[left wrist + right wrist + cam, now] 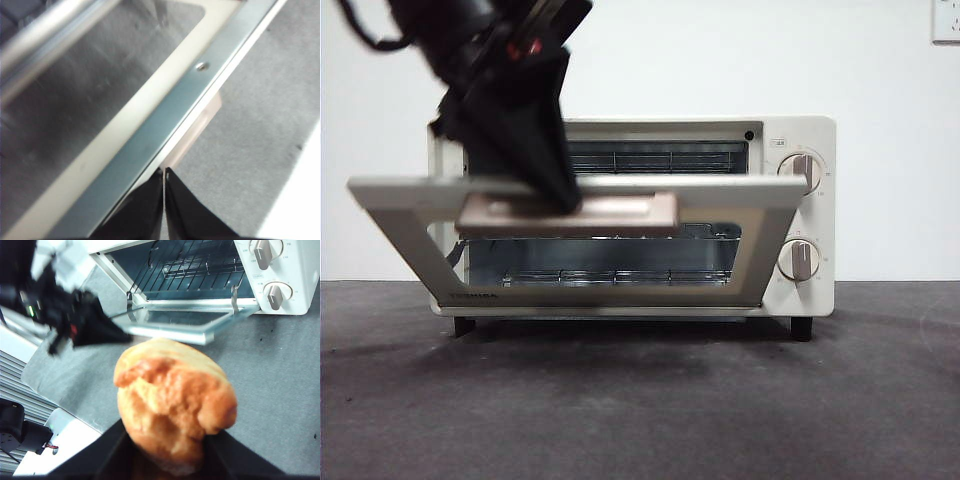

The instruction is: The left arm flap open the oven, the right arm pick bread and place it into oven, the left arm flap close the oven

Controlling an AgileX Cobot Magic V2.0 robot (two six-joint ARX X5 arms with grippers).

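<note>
The cream-white oven (767, 215) stands at the middle of the table, its door (390, 205) hanging about half open and tilted outward. My left gripper (563, 197) comes down from the upper left, shut, with its tips against the beige handle (620, 213) at the door's top edge. In the left wrist view the shut tips (163, 173) sit right at the door's metal edge (165, 125). The golden bread (172, 400) is held in my right gripper (169, 442), up in the air in front of the oven (295, 265). The right arm does not show in the front view.
A wire rack (620, 275) lies inside the oven cavity. Two round knobs (800, 168) sit on the oven's right side. Dark grey table (640, 400) stretches in front. In the right wrist view, the left arm (85, 322) hangs by the door's corner, and the table's edge is beyond it.
</note>
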